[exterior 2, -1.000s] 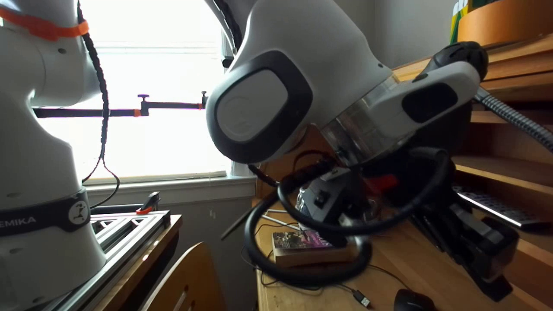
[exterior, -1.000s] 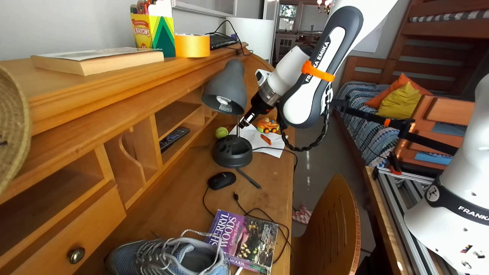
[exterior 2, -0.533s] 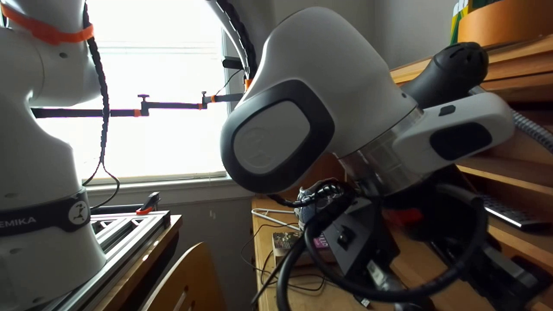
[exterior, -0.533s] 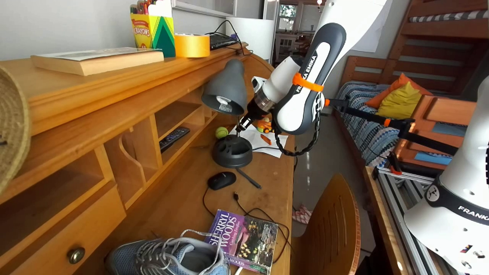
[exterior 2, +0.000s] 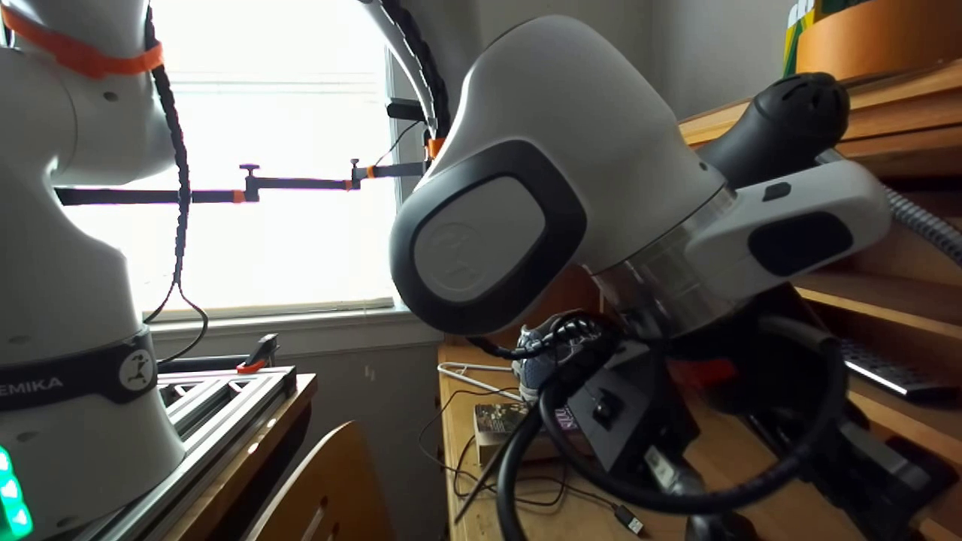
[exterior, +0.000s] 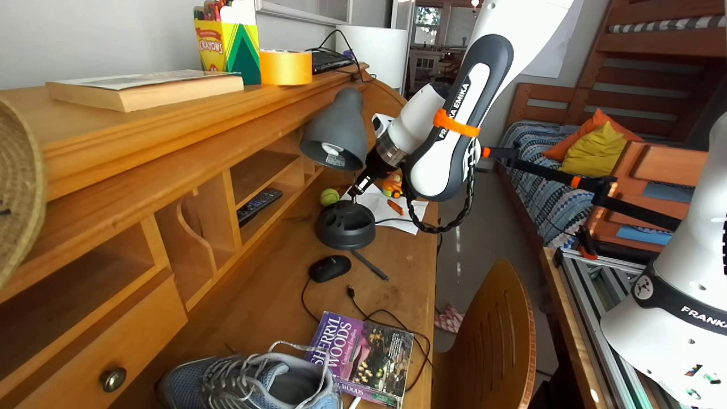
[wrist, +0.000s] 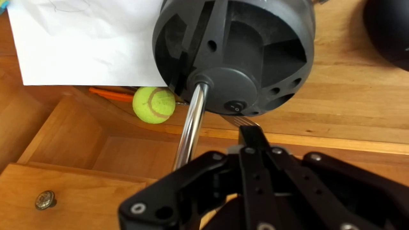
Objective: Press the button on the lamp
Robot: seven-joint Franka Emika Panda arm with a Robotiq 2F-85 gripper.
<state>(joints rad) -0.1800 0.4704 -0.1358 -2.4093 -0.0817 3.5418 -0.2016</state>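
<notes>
The lamp has a dark grey cone shade (exterior: 338, 133) and a round black base (exterior: 345, 227) on the desk. The shade (exterior 2: 785, 124) also shows in an exterior view. In the wrist view the lamp base (wrist: 238, 60) fills the upper middle, with a chrome stem (wrist: 191, 127). A small black rocker button (wrist: 235, 106) sits on the base's near edge. My gripper (wrist: 254, 134) is shut and empty. Its tips appear just below the button in the wrist view, with a gap between. In an exterior view the gripper (exterior: 353, 192) is over the base, beside the stem.
A tennis ball (wrist: 154, 104), white paper (wrist: 89, 44) and a fork (wrist: 238, 120) lie near the base. A black mouse (exterior: 330, 268), book (exterior: 363, 358) and shoe (exterior: 255, 378) are further along the desk. Desk cubbies (exterior: 267, 176) stand beside the lamp.
Since one second ago my gripper has moved toward the lamp stem and lower, over the base. Over the last half second it has shifted only slightly. The lamp has not moved.
</notes>
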